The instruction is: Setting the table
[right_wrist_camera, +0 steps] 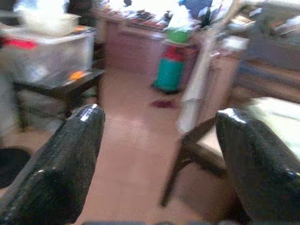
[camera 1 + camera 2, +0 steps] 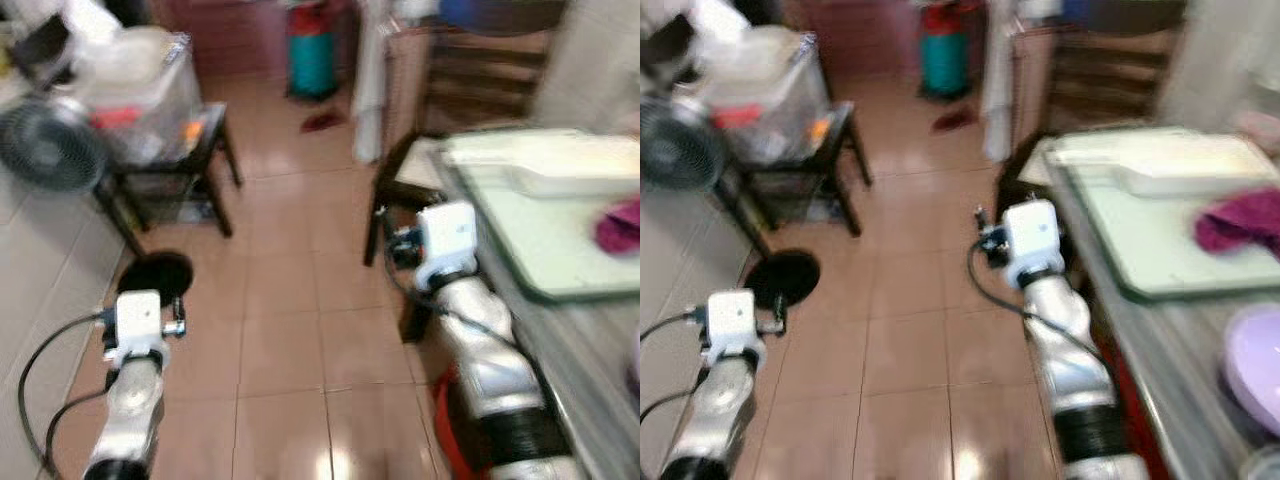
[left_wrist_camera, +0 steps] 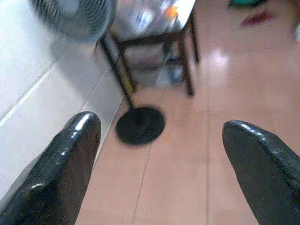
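A grey table (image 2: 570, 345) runs along my right side. On it lie a pale green mat (image 2: 520, 240), a white dish (image 2: 580, 165), a magenta cloth (image 2: 1240, 222) and a lilac plate (image 2: 1255, 365). My right arm (image 2: 470, 320) reaches forward beside the table's edge. In the right wrist view my right gripper (image 1: 159, 115) is open and empty, facing a chair and the floor. My left arm (image 2: 135, 370) is held out over the tiled floor at the left. My left gripper (image 3: 159, 126) is open with nothing between its fingers.
A dark wooden chair (image 2: 400, 190) stands at the table's far end. A standing fan (image 2: 45, 145) with a round black base (image 2: 155, 275) is at the left, by a black side table carrying a clear plastic box (image 2: 150, 100). A green and red cylinder (image 2: 312, 50) stands far ahead.
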`<state>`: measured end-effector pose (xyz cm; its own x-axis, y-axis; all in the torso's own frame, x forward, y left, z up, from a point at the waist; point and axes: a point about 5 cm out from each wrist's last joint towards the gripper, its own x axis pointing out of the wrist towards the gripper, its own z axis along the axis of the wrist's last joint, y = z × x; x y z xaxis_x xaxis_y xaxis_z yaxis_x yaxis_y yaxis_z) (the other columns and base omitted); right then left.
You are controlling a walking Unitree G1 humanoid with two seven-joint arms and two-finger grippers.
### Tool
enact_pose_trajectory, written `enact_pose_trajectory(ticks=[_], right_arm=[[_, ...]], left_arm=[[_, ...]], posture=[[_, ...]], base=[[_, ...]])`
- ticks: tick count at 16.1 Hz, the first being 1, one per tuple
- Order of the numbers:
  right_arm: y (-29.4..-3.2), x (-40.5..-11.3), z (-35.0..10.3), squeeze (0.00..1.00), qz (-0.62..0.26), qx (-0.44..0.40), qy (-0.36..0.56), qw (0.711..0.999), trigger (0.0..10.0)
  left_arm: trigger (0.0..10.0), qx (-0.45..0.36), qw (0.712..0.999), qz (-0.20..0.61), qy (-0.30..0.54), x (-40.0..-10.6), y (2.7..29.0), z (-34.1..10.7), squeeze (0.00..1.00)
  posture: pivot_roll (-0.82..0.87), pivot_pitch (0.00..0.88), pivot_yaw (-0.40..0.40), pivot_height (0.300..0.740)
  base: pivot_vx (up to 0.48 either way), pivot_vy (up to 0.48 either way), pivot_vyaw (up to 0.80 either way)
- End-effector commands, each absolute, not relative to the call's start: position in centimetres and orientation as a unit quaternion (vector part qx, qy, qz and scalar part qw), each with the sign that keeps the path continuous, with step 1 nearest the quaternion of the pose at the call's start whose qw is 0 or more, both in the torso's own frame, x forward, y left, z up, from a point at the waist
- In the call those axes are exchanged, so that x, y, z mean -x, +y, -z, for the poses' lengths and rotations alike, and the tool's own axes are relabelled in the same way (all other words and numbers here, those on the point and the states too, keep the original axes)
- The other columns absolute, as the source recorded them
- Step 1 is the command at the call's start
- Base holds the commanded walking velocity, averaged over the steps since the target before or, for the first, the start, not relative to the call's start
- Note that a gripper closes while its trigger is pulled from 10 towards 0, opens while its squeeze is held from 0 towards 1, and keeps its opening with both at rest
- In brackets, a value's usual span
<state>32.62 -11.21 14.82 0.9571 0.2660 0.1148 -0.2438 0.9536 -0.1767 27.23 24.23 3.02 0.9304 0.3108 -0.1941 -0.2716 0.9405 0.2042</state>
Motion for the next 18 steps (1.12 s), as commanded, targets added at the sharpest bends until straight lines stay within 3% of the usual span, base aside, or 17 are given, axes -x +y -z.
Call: enact_pose_trajectory(ticks=[1, 3, 7, 11, 18], right_arm=[[-11.5, -32.7, -14.7, 0.03, -0.127, 0.080, -0.071, 0.986, 10.0], [-12.3, -33.1, -11.7, 0.00, -0.091, 0.062, -0.016, 0.994, 10.0], [-12.9, -32.9, -7.2, 0.00, -0.068, 0.064, 0.070, 0.993, 10.0], [-13.3, -29.9, -0.4, 0.00, -0.062, 0.051, 0.223, 0.971, 10.0], [-14.2, -24.8, 4.8, 0.00, -0.066, 0.050, 0.370, 0.925, 10.0]], left_arm=[[10.0, -0.084, 0.980, -0.140, 0.113, -27.2, 24.0, -2.8, 0.00], [10.0, -0.055, 0.982, -0.075, 0.165, -26.4, 22.4, -0.4, 0.00], [10.0, -0.046, 0.971, -0.025, 0.235, -25.2, 20.5, 2.2, 0.00], [10.0, -0.050, 0.940, 0.022, 0.337, -22.3, 19.2, 5.5, 0.00], [10.0, -0.049, 0.920, 0.021, 0.388, -20.3, 19.8, 6.8, 0.00]], posture=[[-0.10, 0.071, 0.038, 0.740], [-0.09, 0.059, 0.026, 0.740], [-0.06, 0.042, 0.003, 0.740], [-0.04, 0.018, -0.027, 0.740], [-0.05, 0.001, -0.019, 0.740]], base=[[0.000, 0.000, 0.80], [0.000, 0.000, 0.30], [0.000, 0.000, 0.00], [0.000, 0.000, 0.00], [0.000, 0.000, 0.00]])
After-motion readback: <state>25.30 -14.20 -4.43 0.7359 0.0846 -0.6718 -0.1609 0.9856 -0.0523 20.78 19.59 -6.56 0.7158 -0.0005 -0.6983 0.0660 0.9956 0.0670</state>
